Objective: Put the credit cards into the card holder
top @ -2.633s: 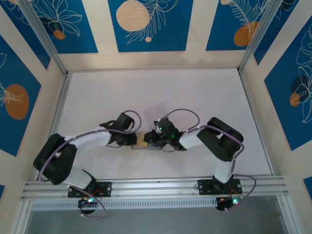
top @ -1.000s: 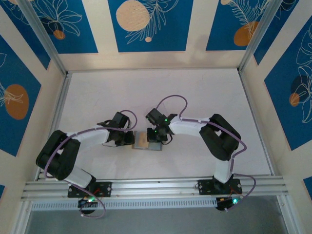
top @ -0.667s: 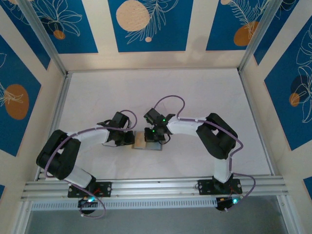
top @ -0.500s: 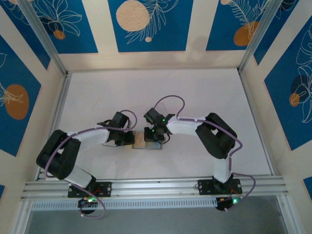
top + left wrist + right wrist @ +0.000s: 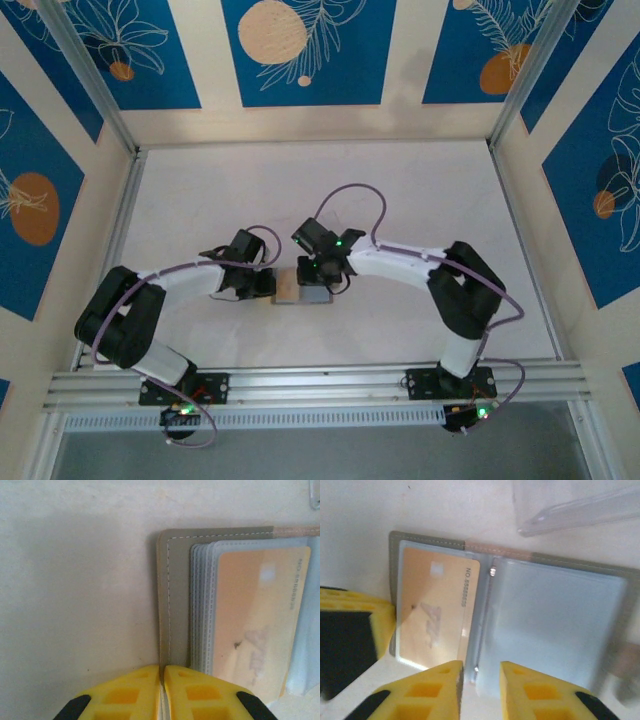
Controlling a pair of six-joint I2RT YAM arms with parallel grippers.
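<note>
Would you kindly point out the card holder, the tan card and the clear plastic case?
card holder (image 5: 179,595), left wrist view, grey stitched flap.
tan card (image 5: 436,612), right wrist view, middle of its face.
clear plastic case (image 5: 570,500), right wrist view, its ridged edge.

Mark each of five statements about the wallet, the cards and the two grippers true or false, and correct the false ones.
1. The grey folding card holder lies open. True.
2. A tan rectangular card lies in the holder's half nearest the left gripper. True.
3. The right gripper is shut on the tan card. False: its jaws stand apart over the holder's spine, holding nothing.
4. The left gripper hangs open, away from the holder. False: it is shut on the edge of the holder's grey cover.
5. A clear plastic case lies next to the holder. True.
</note>
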